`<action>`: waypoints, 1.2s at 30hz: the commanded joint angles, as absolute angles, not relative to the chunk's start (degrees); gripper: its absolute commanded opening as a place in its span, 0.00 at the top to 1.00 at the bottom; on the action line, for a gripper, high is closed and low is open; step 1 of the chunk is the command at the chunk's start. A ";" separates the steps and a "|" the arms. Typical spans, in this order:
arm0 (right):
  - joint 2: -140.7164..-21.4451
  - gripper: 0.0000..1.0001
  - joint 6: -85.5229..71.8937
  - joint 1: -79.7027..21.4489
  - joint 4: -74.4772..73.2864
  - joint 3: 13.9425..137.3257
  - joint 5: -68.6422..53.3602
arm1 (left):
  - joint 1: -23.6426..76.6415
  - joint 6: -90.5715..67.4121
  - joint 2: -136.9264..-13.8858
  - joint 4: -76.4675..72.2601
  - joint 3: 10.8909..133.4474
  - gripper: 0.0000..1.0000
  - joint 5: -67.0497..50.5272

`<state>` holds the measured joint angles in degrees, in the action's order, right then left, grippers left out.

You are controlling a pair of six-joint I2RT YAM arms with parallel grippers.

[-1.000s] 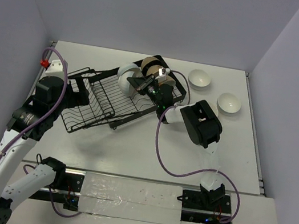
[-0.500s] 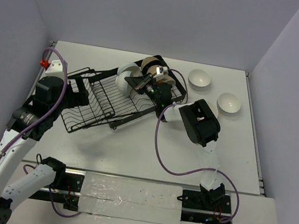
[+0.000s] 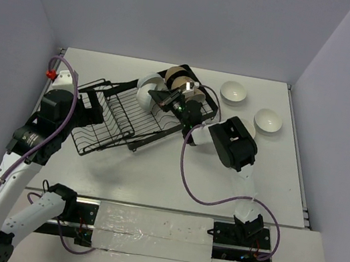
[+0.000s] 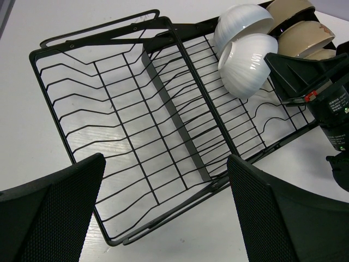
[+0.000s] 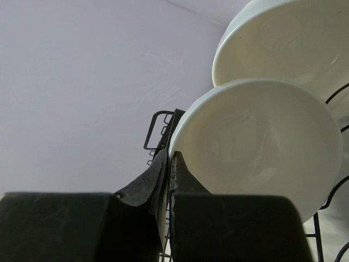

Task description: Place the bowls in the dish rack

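The black wire dish rack (image 3: 112,120) lies slanted at mid-table. At its right end two white bowls (image 4: 248,63) and tan bowls (image 4: 305,38) stand on edge between the tines. My right gripper (image 3: 160,94) reaches in there, shut on the rim of the nearer white bowl (image 5: 256,147), with the other white bowl (image 5: 289,38) just behind it. In the right wrist view my right gripper (image 5: 172,155) pinches that rim edge-on. Over the rack's left end my left gripper (image 4: 163,164) hovers open and holds nothing. Two more white bowls (image 3: 233,92) (image 3: 268,121) sit on the table at the right.
The left section of the rack (image 4: 174,112) holds no bowls. A purple cable (image 3: 188,174) loops over the table in front of the right arm. The table's raised right edge (image 3: 295,159) runs close to the loose bowls.
My right arm has stayed almost where it was, with the white bowl's rim still pinched. The left arm has barely moved.
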<state>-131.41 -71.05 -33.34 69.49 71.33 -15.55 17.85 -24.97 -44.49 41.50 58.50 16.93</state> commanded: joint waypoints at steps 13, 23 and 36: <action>-128.59 0.83 -72.95 -33.57 67.06 64.51 -7.47 | 18.02 -25.75 -43.77 41.04 60.56 0.01 17.84; -126.30 0.73 -71.10 -33.57 65.66 62.67 -5.36 | 18.02 -25.93 -44.03 40.87 60.64 0.01 17.49; -115.77 0.47 -58.29 -34.54 57.24 59.68 -7.29 | 18.02 -26.89 -43.94 40.34 60.56 0.01 16.70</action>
